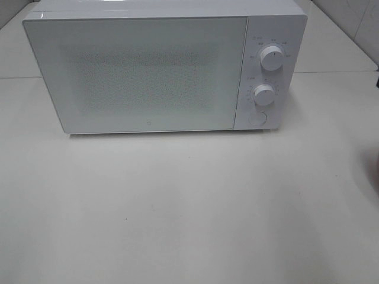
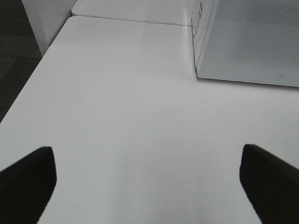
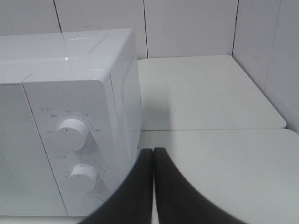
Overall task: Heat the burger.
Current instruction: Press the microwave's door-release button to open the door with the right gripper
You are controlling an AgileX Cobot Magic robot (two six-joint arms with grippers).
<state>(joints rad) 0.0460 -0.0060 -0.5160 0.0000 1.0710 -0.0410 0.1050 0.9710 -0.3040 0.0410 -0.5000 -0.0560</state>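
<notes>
The burger is out of view in every frame. A white microwave (image 1: 148,71) stands at the back of the white table with its door shut; the frosted door shows nothing inside. My left gripper (image 2: 147,179) is open, its two dark fingers (image 2: 28,182) spread wide over bare table to the left of the microwave (image 2: 252,42). My right gripper (image 3: 153,163) is shut with nothing between its fingers, and hangs just right of the microwave's control panel (image 3: 70,154). Only part of my right gripper shows in the exterior high view.
The control panel carries an upper knob (image 1: 272,58), a lower knob (image 1: 264,93) and a round button (image 1: 256,118). A blurred dark shape (image 1: 375,171) touches the right edge of the exterior high view. Tiled walls close off the back and right of the table (image 3: 210,88).
</notes>
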